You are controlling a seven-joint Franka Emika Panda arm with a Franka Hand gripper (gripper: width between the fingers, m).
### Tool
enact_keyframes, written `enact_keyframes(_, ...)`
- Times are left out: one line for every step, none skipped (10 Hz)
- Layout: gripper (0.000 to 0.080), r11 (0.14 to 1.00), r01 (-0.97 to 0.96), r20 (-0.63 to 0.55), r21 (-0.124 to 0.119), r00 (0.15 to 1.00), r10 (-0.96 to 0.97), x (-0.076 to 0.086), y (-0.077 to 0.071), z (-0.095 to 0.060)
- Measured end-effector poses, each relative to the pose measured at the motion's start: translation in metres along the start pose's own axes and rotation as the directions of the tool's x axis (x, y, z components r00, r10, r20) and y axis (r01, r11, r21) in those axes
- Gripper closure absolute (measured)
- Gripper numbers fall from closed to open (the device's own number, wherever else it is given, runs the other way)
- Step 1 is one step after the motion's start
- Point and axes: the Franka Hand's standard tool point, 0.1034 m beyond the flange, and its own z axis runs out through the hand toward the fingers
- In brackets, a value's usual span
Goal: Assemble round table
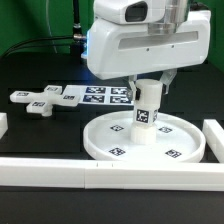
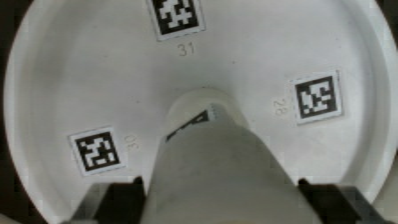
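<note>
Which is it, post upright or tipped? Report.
Upright. In the exterior view the post stands vertical at the middle of the disc, the gripper shut on its top. Fully seated: cannot tell.

A matte black tabletop (image 1: 30,130) lies under even light, white border bars (image 1: 50,172) edging it (farthest from me), a green backdrop (image 1: 30,20) behind.

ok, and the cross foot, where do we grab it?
Foot lies flat on the table, at the exterior view's left. Probably pinch one arm across its narrow width, straight down from above: the whole cross looks too wide for the jaws. Gripper is shut on the post now.
</note>
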Motion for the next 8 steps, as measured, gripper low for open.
enact_keyframes(0.0392, 0.994, -0.106, -0.003, 0.009, 0.994, 0.106, 0.0003, -0.0015, 0.0002)
enact_keyframes(0.0392, 0.963, -0.268, -0.009, 0.035, 0.963, 0.269, -0.0005, -0.0036, 0.0007)
enact_keyframes(0.0392, 0.922, -0.384, -0.004, 0.057, 0.923, 0.385, -0.0005, -0.0052, 0.0009)
enact_keyframes(0.0392, 0.861, -0.502, 0.006, 0.080, 0.864, 0.503, 0.0000, -0.0066, 0.0012)
enact_keyframes(0.0390, 0.786, -0.609, 0.020, 0.102, 0.792, 0.611, 0.0003, -0.0070, 0.0014)
enact_keyframes(0.0390, 0.716, -0.689, 0.027, 0.115, 0.723, 0.691, 0.0009, -0.0068, 0.0015)
enact_keyframes(0.0390, 0.659, -0.742, 0.029, 0.119, 0.666, 0.745, 0.0015, -0.0067, 0.0017)
enact_keyframes(0.0390, 0.602, -0.789, 0.013, 0.123, 0.608, 0.794, 0.0042, -0.0069, 0.0019)
